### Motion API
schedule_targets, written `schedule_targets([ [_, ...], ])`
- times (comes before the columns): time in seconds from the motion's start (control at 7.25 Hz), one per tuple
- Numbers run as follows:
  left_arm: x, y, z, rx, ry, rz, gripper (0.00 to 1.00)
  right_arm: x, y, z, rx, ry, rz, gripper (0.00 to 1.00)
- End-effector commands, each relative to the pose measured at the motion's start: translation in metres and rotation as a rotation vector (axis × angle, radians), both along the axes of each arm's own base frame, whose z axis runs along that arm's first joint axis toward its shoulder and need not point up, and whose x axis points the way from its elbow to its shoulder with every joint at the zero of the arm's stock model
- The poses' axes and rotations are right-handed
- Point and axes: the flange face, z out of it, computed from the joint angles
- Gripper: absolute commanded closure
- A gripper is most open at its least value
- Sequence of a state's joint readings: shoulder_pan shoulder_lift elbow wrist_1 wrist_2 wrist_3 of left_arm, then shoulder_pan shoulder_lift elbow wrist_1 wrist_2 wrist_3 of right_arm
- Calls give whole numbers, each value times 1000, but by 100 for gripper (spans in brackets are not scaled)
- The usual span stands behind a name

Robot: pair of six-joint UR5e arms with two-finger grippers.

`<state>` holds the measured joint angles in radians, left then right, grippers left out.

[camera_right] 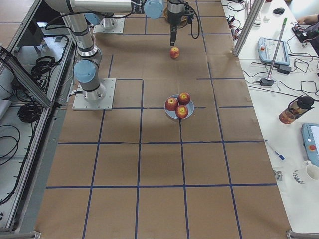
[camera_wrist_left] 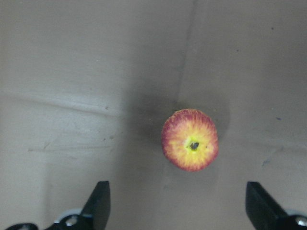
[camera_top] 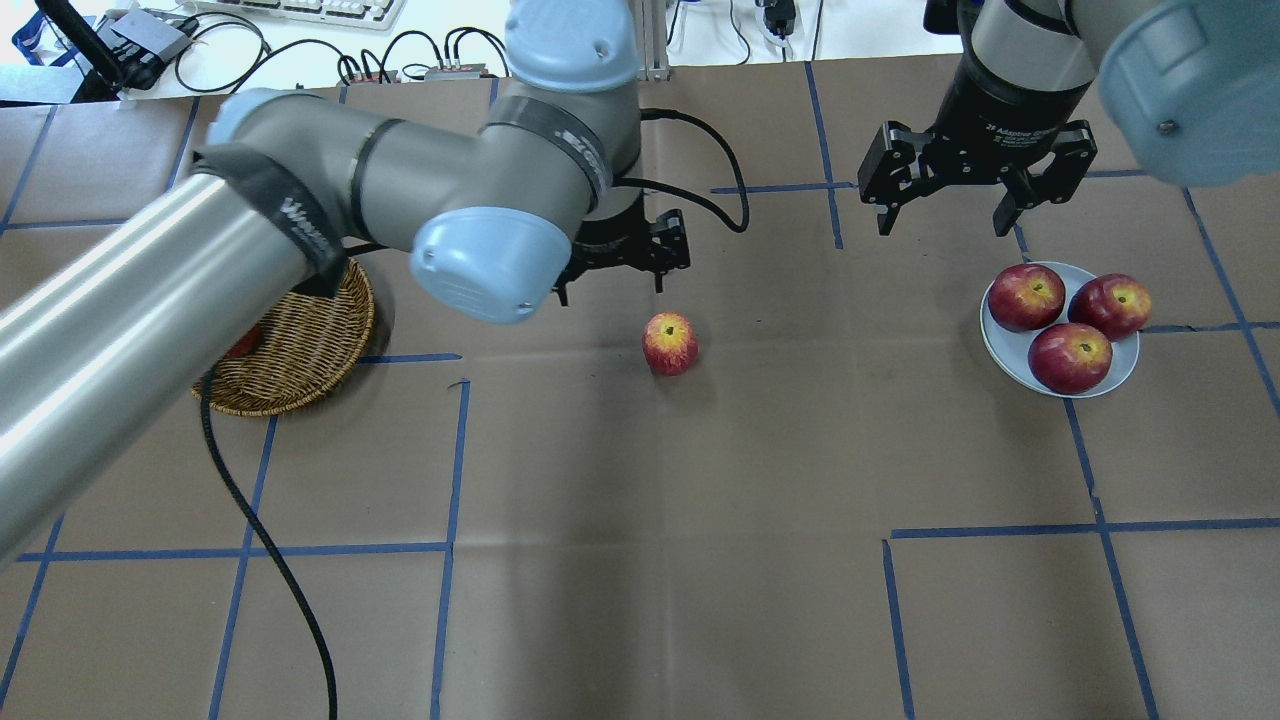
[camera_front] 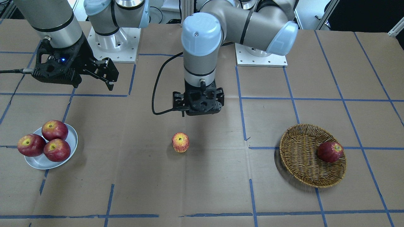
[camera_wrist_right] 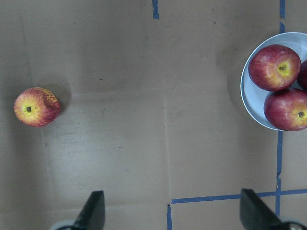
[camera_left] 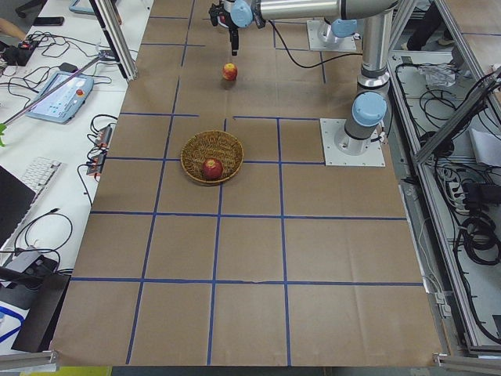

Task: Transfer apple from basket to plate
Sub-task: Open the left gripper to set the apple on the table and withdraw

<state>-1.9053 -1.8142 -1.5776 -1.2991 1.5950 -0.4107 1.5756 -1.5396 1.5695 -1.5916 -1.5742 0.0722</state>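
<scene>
The red-orange, yellow-streaked apple (camera_front: 180, 142) stands alone on the table's middle, outside the basket; it also shows in the overhead view (camera_top: 670, 343), the left wrist view (camera_wrist_left: 190, 140) and the right wrist view (camera_wrist_right: 36, 106). My left gripper (camera_front: 202, 108) hangs open and empty just behind and above it. The wicker basket (camera_front: 303, 164) holds one dark red apple (camera_front: 330, 151). The pale plate (camera_front: 72, 142) holds three dark red apples. My right gripper (camera_top: 940, 205) is open and empty, behind the plate (camera_top: 1010, 358).
The table is covered in brown cardboard with blue tape lines. The left arm's black cable (camera_top: 260, 560) hangs in the air beside its gripper. The arm bases stand at the table's robot side.
</scene>
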Motion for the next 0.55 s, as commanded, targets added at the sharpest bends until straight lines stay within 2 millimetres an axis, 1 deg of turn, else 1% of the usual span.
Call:
schedule_targets([
  [0.0, 98, 23, 71, 48, -13, -136, 1, 2, 0, -1, -3, 3, -8, 0],
  [0.14, 132, 37, 91, 75, -17, -135, 1, 4, -1, 0, -5, -2, -9, 0],
  [0.28, 150, 41, 99, 92, -19, -141, 1, 12, -8, -10, 5, -4, -46, 0],
  [0.41, 155, 46, 106, 85, -18, -150, 1, 37, -18, -20, -35, -7, -46, 0],
])
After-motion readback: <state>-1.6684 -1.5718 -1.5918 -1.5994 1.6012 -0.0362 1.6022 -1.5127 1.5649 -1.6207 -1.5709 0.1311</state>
